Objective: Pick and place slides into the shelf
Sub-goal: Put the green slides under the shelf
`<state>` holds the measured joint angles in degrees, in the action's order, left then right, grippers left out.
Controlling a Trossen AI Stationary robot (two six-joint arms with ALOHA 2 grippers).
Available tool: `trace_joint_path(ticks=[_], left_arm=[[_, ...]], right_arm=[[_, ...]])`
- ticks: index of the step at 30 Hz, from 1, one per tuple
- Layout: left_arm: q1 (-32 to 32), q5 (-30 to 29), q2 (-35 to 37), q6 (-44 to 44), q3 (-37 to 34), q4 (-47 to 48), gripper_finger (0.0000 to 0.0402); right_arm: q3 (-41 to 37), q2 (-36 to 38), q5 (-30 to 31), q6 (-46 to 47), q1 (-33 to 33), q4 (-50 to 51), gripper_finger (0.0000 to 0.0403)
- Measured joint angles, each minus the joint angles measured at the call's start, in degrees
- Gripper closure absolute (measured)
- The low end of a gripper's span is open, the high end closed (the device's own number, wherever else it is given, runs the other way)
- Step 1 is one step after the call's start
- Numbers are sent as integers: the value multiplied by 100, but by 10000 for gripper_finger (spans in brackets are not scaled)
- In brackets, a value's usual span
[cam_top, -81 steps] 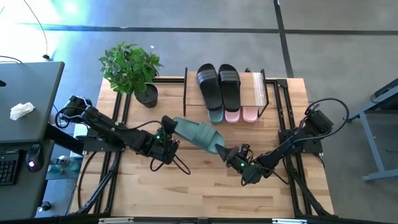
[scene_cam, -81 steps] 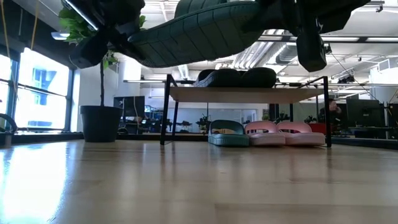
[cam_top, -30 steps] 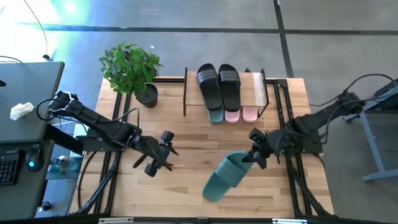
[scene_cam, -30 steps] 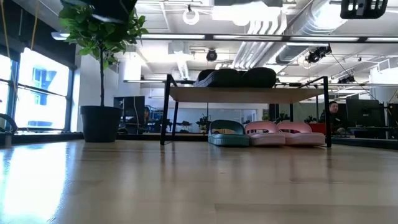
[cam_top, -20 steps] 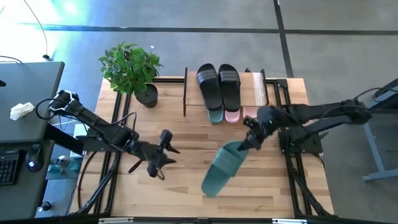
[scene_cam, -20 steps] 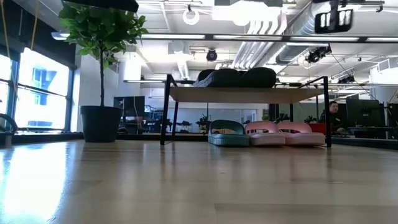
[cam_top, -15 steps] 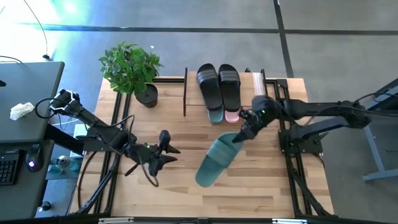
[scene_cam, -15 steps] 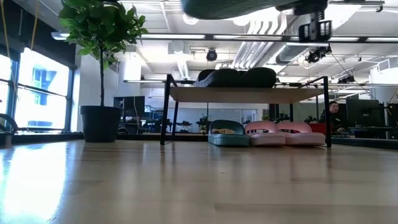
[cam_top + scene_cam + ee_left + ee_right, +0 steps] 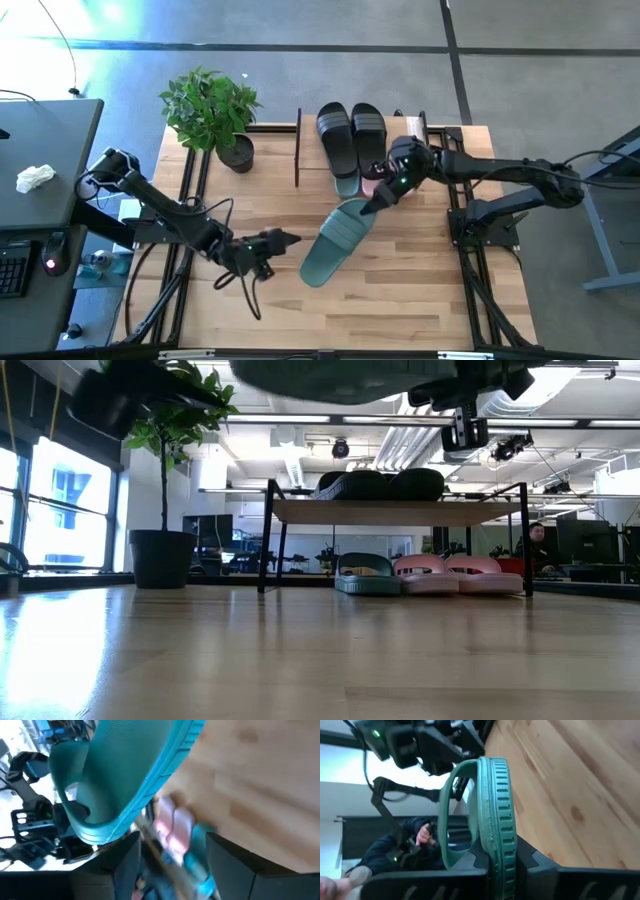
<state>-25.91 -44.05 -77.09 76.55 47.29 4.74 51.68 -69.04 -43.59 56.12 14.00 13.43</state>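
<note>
Green slide (image 9: 333, 243) carried shelfward (image 9: 412, 142); low view shows underside.

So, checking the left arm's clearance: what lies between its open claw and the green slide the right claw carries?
High view: only bare wooden tabletop shows between the left claw and the dark green slide.

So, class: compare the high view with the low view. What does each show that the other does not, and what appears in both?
Only the high view: both arms whole, the right gripper shut on the carried green slide, the left gripper empty, open.

Only the low view: under the shelf, all three slides, one green and two pink, standing side by side; the room behind.

Both: the shelf, the black slides on top, the potted plant.
</note>
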Motion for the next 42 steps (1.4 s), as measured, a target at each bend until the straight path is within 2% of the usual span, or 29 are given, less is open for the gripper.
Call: trace_joint_path(ticks=[3,7,12,16,22,27,36,42], left_arm=[[2,-408,-132,535,-4,-239,178],[-86,-417,-166,816,-6,-513,168],[-285,-387,-160,1318,0,-641,178],[-298,118,-160,1149,0,-602,186],[-293,142,-160,1064,0,-583,185],[-293,560,-217,1064,0,-652,183],[-99,415,-577,1197,-2,-1242,189],[-19,252,-628,1224,-2,-1358,217]], right_arm=[[0,0,2,-2,137,-85,396],[0,0,-16,-89,337,-103,396],[0,0,-139,-165,594,-83,396],[0,0,-331,-221,739,-89,396],[0,0,-429,-215,754,-125,397],[0,0,-448,-96,752,-455,397],[0,0,-468,4,654,-608,397],[0,0,-470,21,649,-574,397]])
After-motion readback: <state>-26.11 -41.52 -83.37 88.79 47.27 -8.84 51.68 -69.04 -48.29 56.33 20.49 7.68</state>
